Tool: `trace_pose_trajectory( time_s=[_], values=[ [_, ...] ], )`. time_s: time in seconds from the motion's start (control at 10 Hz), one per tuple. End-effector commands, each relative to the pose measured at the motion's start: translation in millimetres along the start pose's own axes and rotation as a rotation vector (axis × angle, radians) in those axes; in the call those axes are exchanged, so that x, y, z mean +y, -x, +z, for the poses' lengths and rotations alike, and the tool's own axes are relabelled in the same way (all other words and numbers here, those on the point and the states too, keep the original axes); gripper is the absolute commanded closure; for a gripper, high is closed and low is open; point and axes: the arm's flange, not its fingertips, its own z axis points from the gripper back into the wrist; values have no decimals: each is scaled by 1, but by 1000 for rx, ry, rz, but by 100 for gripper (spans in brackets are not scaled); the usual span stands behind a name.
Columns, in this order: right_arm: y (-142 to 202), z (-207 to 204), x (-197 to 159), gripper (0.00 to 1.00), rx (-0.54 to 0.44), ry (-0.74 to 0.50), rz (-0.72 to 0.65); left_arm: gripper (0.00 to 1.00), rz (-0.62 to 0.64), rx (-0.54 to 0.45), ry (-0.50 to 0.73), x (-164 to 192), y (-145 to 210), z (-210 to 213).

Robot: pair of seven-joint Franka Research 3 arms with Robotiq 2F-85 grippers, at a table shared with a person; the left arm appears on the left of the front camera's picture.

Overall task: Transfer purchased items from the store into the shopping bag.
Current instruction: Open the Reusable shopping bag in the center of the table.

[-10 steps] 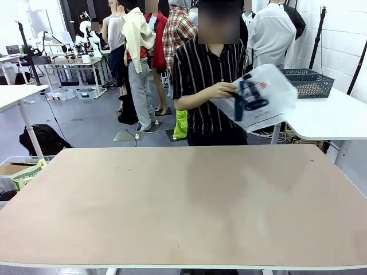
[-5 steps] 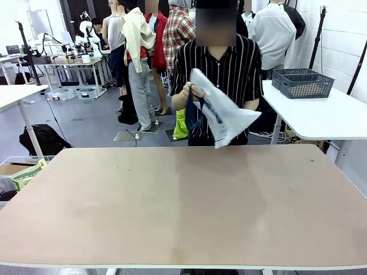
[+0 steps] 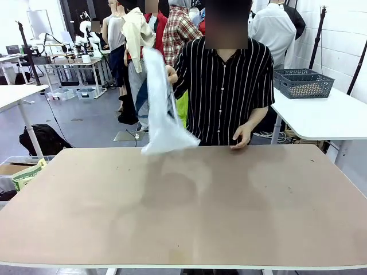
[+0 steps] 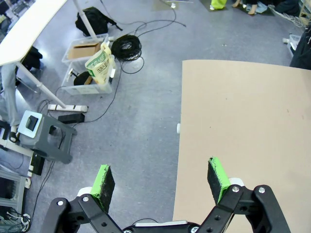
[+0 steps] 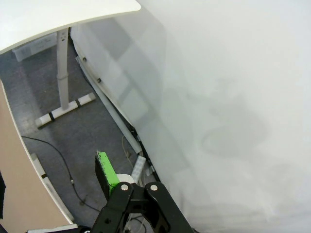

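Shopping bag (image 3: 163,114) hangs in the air at the far edge of the worktop (image 3: 183,212), gripped at its top by the person's raised hand (image 3: 171,74); its loose lower end trails just above that edge, and I cannot tell whether it touches. The person's other hand (image 3: 241,138) rests with its fingertips on the same far edge, to the right of the bag. The store (image 3: 304,83), a dark grey mesh basket, stands well apart on the white side table (image 3: 327,117) at the far right.

In the front view the tan worktop runs broad and flat from the near edge to the person, with open floor and other tables beyond it.

The left pincer (image 4: 160,178) is spread wide and holds nothing. It hovers over the grey floor (image 4: 141,121) just off the worktop's side edge, one green pad (image 4: 103,179) above the floor, the other over the board's rim. On the floor below lie cables, a power strip and clear bins (image 4: 87,68).

The right pincer (image 5: 141,177) shows one green pad (image 5: 104,172) with nothing against it; it stands spread. It hangs beside a white wall (image 5: 233,97), off the worktop's rounded corner, over floor and a table leg (image 5: 62,73).
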Motion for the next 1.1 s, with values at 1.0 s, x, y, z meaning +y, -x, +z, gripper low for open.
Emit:
trace_pose_trajectory(
  time_s=[1.0],
  values=[
    [0, 1, 1, 0, 8, 7, 13, 0, -18, 0, -10, 3, 1, 1]
  ],
)
